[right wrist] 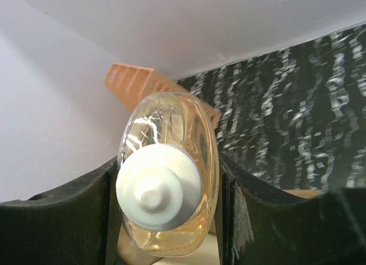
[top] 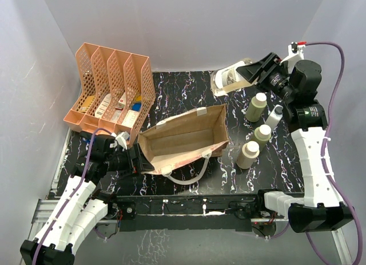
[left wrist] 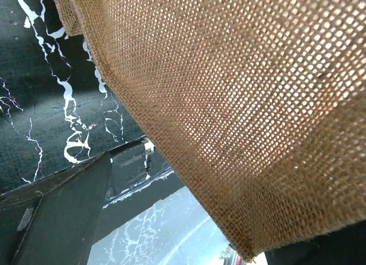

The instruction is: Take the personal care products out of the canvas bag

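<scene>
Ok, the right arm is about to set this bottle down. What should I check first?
1. Clear bottle seated between the right gripper fingers: ok.
2. Bare table beside the four standing bottles: ok.
3. Canvas bag emptied: ok, nothing shows inside from the top view.
4. Left gripper holding the bag: cannot tell, fabric fills its wrist view.
5. Orange rack well away from the right arm: ok.

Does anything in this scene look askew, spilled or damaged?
Nothing is spilled or damaged. The canvas bag and the orange rack sit askew, the bag diagonal on the table, with the left gripper at its left end. The four bottles beside it stand upright; the right gripper holds a clear bottle.
</scene>
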Robot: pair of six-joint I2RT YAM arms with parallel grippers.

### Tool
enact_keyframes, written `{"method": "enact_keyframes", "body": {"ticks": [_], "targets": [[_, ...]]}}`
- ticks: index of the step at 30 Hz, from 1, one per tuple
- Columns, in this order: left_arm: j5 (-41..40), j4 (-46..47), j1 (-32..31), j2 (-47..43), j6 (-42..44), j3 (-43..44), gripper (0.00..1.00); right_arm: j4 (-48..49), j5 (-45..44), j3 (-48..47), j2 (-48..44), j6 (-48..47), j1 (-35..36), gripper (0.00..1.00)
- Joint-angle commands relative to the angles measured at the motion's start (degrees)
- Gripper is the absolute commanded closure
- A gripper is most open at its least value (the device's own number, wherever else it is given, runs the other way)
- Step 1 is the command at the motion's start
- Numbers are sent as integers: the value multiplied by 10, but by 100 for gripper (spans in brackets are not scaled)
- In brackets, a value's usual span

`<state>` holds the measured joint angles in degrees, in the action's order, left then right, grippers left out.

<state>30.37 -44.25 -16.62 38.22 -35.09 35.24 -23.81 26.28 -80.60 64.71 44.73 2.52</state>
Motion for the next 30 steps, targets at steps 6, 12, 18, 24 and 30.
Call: {"method": "enact_keyframes", "body": {"ticks": [6, 12, 18, 24, 30], "targets": [[18, -14, 1, -9, 17, 0, 3, 16, -189, -6, -2, -248, -3, 92], [54, -20, 0, -73, 1, -57, 3, 71, -196, 90, 12, -312, 2, 92], [70, -64, 0, -148, -15, -96, 3, 115, -257, 157, 51, -339, 48, 92], [99, -68, 0, -189, -31, -118, 4, 152, -287, 180, 84, -366, 64, 92], [110, -84, 1, -221, -37, -119, 5, 176, -314, 194, 100, -382, 65, 92]]}}
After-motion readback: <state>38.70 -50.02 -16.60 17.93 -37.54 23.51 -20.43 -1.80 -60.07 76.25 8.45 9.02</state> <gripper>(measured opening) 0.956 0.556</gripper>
